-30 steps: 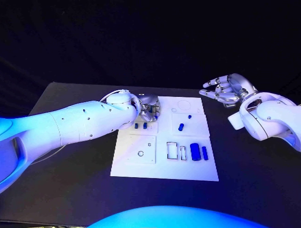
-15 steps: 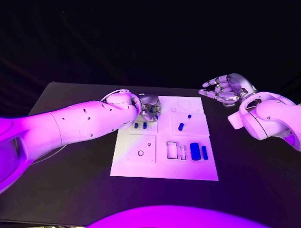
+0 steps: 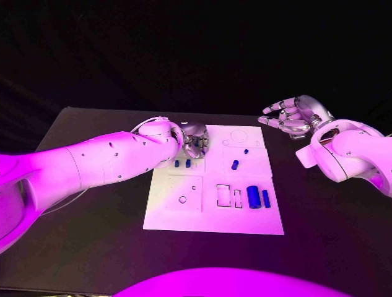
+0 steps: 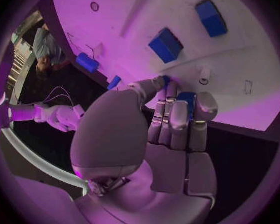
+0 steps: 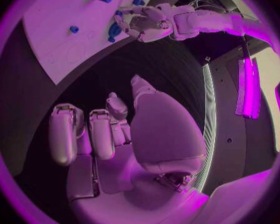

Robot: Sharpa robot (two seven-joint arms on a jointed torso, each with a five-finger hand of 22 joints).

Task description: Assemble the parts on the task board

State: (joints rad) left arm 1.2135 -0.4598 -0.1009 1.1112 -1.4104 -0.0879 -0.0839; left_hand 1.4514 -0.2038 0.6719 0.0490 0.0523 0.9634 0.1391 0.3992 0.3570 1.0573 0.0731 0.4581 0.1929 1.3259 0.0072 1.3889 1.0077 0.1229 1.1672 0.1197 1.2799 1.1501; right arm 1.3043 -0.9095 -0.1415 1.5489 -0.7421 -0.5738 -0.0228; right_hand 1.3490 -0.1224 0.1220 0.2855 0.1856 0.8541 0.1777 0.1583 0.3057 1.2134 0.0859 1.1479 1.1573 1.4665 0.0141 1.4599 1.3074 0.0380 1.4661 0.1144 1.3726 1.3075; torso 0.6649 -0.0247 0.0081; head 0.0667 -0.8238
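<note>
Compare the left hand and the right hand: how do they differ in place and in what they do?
The left hand is over the task board, at its far left corner; the right hand hangs off the board, past its far right corner. The left hand's fingers are curled around a blue part; the right hand holds nothing, its fingers apart. Both are silver, on white arms.

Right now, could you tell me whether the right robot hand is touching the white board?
Apart. The head view shows the right robot hand raised beyond the white board's far right corner, and the right wrist view shows dark table between its fingers and the board.
</note>
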